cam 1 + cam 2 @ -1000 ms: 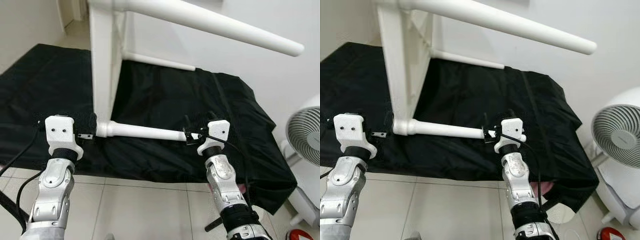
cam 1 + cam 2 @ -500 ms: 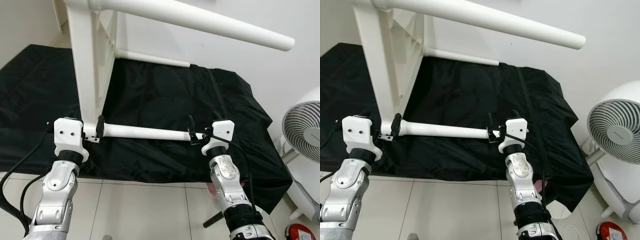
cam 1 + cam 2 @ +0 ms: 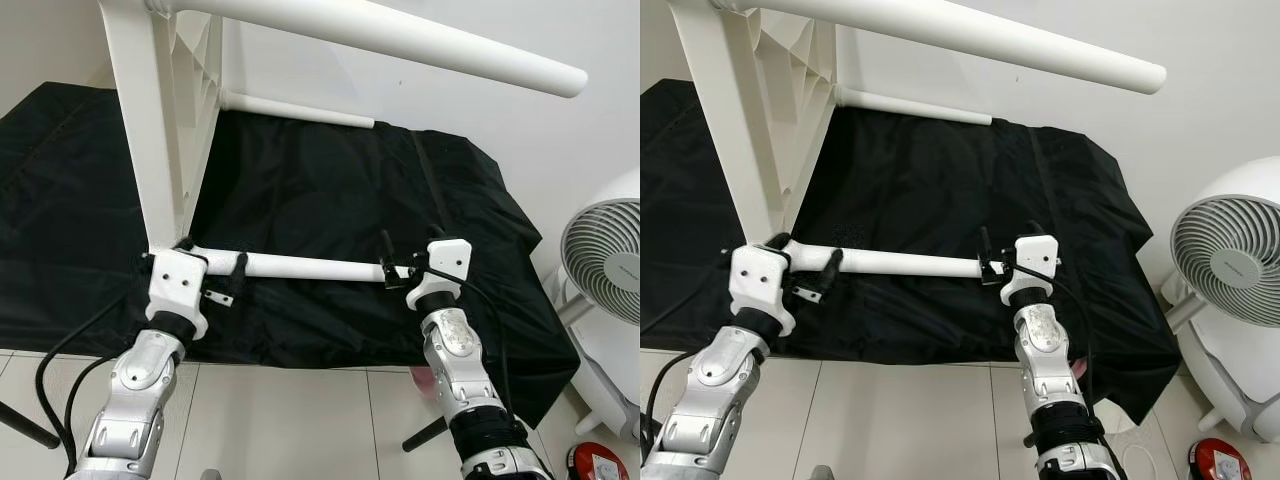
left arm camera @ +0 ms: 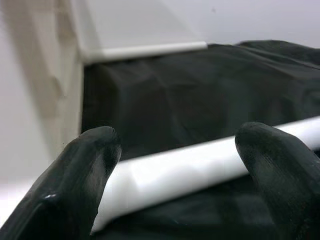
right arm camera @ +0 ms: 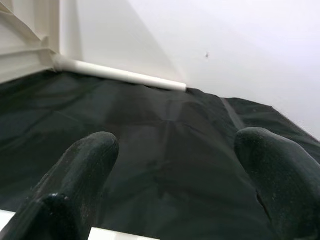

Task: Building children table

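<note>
1. The white children's table lies on its side on a black cloth. Its lower near leg runs level between the two pincers, joined to the table corner beside the left one.
2. The left gripper stands spread, both fingers over the leg, which runs crosswise behind them. It likely needs closing squarely before any turning.
3. The right gripper sits at the leg's free end. Its fingers are apart, with the leg barely seen below them, so whether it grips I cannot tell.
4. Judged advice: keep the leg in line with its socket and twist gently, so the joint does not bind.
</note>
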Robot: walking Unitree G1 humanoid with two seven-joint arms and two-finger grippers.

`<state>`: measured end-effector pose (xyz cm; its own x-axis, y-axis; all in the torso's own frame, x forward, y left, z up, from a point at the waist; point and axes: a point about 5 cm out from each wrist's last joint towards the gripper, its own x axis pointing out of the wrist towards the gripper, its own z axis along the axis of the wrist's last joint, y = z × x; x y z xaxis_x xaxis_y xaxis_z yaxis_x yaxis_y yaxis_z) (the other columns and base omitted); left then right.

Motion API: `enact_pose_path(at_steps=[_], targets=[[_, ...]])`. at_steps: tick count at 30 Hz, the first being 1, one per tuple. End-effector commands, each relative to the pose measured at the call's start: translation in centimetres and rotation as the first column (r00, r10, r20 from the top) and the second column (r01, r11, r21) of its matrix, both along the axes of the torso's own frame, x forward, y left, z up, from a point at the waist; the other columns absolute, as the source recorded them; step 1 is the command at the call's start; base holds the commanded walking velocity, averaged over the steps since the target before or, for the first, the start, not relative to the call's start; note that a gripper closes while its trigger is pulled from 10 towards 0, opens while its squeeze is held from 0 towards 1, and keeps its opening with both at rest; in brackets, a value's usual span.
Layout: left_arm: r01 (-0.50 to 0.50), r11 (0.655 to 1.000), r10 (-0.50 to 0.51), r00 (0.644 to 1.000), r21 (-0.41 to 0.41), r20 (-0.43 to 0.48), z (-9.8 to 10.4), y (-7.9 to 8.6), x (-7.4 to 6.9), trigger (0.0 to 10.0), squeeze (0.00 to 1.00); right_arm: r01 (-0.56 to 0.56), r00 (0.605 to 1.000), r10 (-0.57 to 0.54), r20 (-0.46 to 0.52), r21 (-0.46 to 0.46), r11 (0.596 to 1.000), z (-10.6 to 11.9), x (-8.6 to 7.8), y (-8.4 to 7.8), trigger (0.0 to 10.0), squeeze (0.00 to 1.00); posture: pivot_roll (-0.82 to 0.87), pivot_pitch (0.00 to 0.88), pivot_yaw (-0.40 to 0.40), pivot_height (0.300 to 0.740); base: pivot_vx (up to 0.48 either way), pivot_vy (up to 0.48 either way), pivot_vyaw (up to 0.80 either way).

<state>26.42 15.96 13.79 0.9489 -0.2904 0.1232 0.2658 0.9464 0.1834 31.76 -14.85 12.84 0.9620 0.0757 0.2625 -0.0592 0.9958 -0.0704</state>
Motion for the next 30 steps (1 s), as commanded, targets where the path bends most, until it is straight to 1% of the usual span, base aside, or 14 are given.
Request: enact_pose_path(at_steps=[1,6,7,9,10,11,15,16,18,19,20,24,27,30], targets=[[0.059,0.998,-0.06,0.997,-0.026,-0.05,-0.2,-0.9,0.1,10.0,0.0,0.039,0.999,-0.04,-0.015,-0.012,0.999,0.0,0.4,-0.4,10.0,0.0,0.1,0.009,-0.082,0.74,0.0,0.0,0.0],[0.074,0.995,-0.081,0.99,-0.065,-0.112,-0.7,-1.1,0.2,10.0,0.0,0.03,1.0,-0.03,0.005,-0.025,0.999,0.4,0.4,-0.3,10.0,0.0,0.09,0.009,-0.078,0.74,0.0,0.0,0.0],[0.078,0.993,-0.091,0.984,-0.089,-0.152,-1.1,-1.3,0.2,10.0,0.0,0.017,1.0,-0.017,0.026,-0.024,1.0,0.7,0.3,-0.3,10.0,0.58,0.09,0.009,-0.076,0.74,0.0,0.0,0.0],[0.078,0.993,-0.091,0.984,-0.089,-0.152,-1.1,-1.3,0.2,10.0,0.0,0.017,1.0,-0.017,0.026,-0.024,1.0,0.7,0.3,-0.3,10.0,0.58,0.09,0.009,-0.076,0.74,0.0,0.0,0.0],[0.076,0.993,-0.091,0.982,-0.096,-0.166,-1.2,-1.4,0.2,10.0,0.0,-0.001,0.998,0.002,0.059,-0.015,1.0,1.1,0.1,-0.3,10.0,1.0,0.09,0.011,-0.073,0.74,0.0,0.0,0.0],[0.076,0.993,-0.091,0.982,-0.096,-0.166,-1.2,-1.4,0.2,10.0,0.0,-0.001,0.998,0.002,0.059,-0.015,1.0,1.1,0.1,-0.3,10.0,1.0,0.09,0.011,-0.073,0.74,0.0,0.0,0.0],[0.051,0.984,-0.092,0.964,-0.169,-0.248,-1.9,-2.0,0.4,10.0,0.0,0.021,0.994,-0.017,0.112,-0.027,0.999,2.3,0.1,-0.5,10.0,1.0,0.09,0.014,-0.067,0.74,0.0,0.0,0.0],[0.029,0.98,-0.081,0.962,-0.198,-0.261,-1.9,-2.0,0.6,10.0,0.0,0.02,0.993,-0.017,0.117,-0.028,0.999,2.4,0.1,-0.5,10.0,0.0,0.09,0.015,-0.067,0.74,0.0,0.0,0.0],[0.0,0.964,-0.08,0.954,-0.266,-0.29,-1.9,-2.1,0.8,10.0,0.0,0.02,0.992,-0.016,0.126,-0.03,0.999,2.7,0.1,-0.5,10.0,0.0,0.09,0.015,-0.067,0.74,0.0,0.0,0.0],[0.0,0.964,-0.08,0.954,-0.266,-0.29,-1.9,-2.1,0.8,10.0,0.0,0.02,0.992,-0.016,0.126,-0.03,0.999,2.7,0.1,-0.5,10.0,0.0,0.09,0.015,-0.067,0.74,0.0,0.0,0.0],[-0.022,0.95,-0.078,0.949,-0.312,-0.304,-1.6,-2.2,1.1,10.0,0.0,0.017,0.989,-0.009,0.15,-0.049,0.999,3.2,0.0,-0.2,10.0,0.0,0.09,0.014,-0.067,0.74,0.0,0.0,0.0],[-0.034,0.944,-0.075,0.947,-0.328,-0.314,-1.4,-2.2,1.3,10.0,0.0,0.018,0.986,-0.007,0.167,-0.065,0.998,3.5,-0.1,-0.1,10.0,0.0,0.09,0.014,-0.067,0.74,0.0,0.0,0.0],[-0.075,0.924,-0.063,0.937,-0.375,-0.344,-1.4,-2.1,1.3,10.0,0.0,0.065,0.97,-0.012,0.242,-0.212,0.975,4.6,-0.3,0.0,10.0,0.0,0.08,0.012,-0.066,0.74,0.0,0.0,0.0],[-0.085,0.919,-0.062,0.933,-0.385,-0.355,-1.4,-2.1,1.3,10.0,0.0,0.079,0.965,-0.011,0.263,-0.251,0.965,4.9,-0.4,0.0,10.0,0.0,0.08,0.012,-0.066,0.74,0.0,0.0,0.0]])
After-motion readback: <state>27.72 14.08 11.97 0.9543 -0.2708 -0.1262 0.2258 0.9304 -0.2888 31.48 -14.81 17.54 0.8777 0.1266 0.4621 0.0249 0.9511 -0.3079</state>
